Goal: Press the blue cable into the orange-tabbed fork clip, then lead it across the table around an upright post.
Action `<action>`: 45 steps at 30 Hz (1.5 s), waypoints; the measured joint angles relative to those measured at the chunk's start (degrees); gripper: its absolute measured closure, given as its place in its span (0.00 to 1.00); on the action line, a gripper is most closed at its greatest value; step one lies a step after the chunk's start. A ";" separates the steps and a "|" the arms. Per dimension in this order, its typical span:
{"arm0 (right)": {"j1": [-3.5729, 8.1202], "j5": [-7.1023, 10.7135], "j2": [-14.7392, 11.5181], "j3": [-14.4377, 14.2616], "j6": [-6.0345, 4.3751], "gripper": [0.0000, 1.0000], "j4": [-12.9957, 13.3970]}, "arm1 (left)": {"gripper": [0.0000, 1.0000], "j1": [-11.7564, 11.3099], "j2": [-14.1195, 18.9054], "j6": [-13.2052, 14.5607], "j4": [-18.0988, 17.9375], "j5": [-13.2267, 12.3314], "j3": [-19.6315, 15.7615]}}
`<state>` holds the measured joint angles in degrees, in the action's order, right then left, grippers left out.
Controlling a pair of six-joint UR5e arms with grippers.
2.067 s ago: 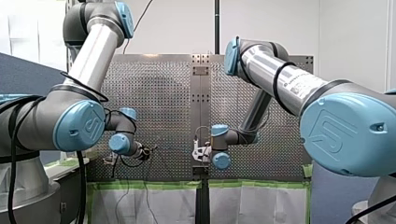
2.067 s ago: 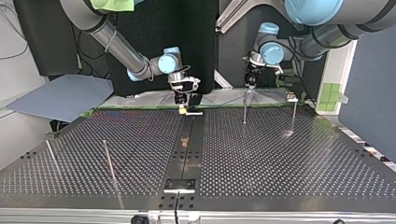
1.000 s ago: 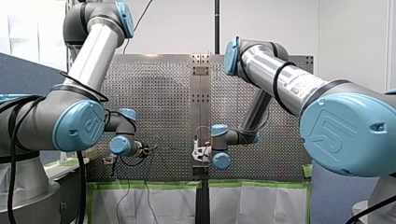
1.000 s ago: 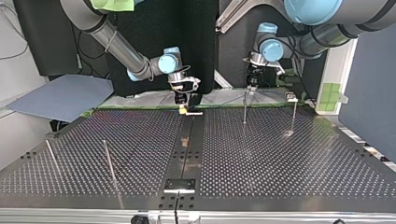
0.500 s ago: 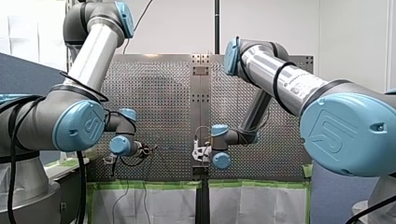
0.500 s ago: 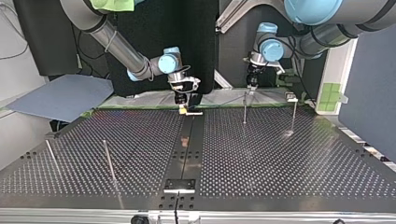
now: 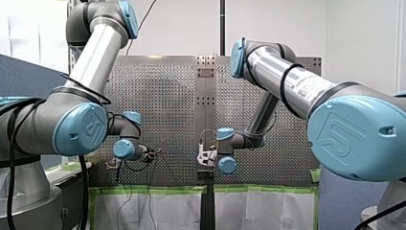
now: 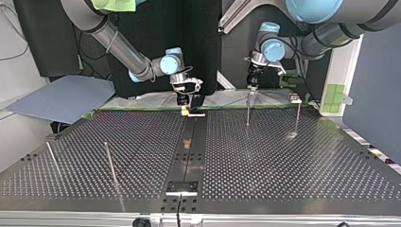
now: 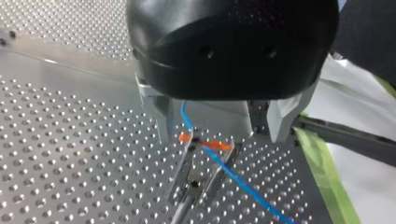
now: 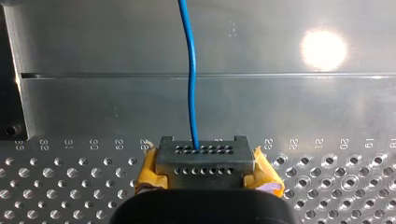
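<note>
In the left wrist view, the blue cable (image 9: pixel 243 186), lying across a fork clip with orange tabs, runs between the metal fingers of my left gripper (image 9: pixel 195 184), which stand apart. At the top view's right, that gripper (image 8: pixel 252 87) hangs just over an upright post (image 8: pixel 248 111) near the table's far edge. My right gripper (image 10: pixel 201 161) holds a grey perforated block (image 10: pixel 201 156) between its yellow pads, and the cable (image 10: pixel 191 70) leaves that block straight ahead. This gripper (image 8: pixel 189 109) is low at the table's centre strip.
A second post (image 8: pixel 297 118) stands at the top view's right. Two more posts (image 8: pixel 109 163) lean at its left. The perforated table (image 8: pixel 265 161) reaches to the near edge, and green tape (image 9: pixel 322 177) lines its border beside my left gripper.
My left gripper has edged slightly toward the top view's left, above the post. My right arm has not moved.
</note>
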<state>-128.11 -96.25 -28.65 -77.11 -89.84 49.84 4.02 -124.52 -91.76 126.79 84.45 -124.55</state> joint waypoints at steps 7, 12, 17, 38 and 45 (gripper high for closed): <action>0.03 0.00 -0.02 0.00 0.00 1.00 0.01 | 0.00 1.49 0.01 0.17 0.12 0.13 0.02; 0.03 0.00 -0.01 0.01 0.00 1.00 0.08 | 0.00 2.95 -0.01 0.03 -0.09 0.34 0.22; 0.03 0.00 0.02 0.03 0.00 1.00 0.08 | 0.00 4.70 -0.03 -0.58 0.24 2.07 1.34; 0.06 0.09 0.11 -0.01 0.00 1.00 -0.06 | 0.00 13.83 -2.47 -5.18 3.10 12.80 8.14; 0.05 0.15 0.12 -0.01 0.01 1.00 -0.09 | 0.00 13.86 -5.78 -5.00 2.79 16.53 9.76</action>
<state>-128.06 -96.10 -28.54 -77.13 -89.83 49.76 17.89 -130.30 -96.76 129.57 100.98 -114.78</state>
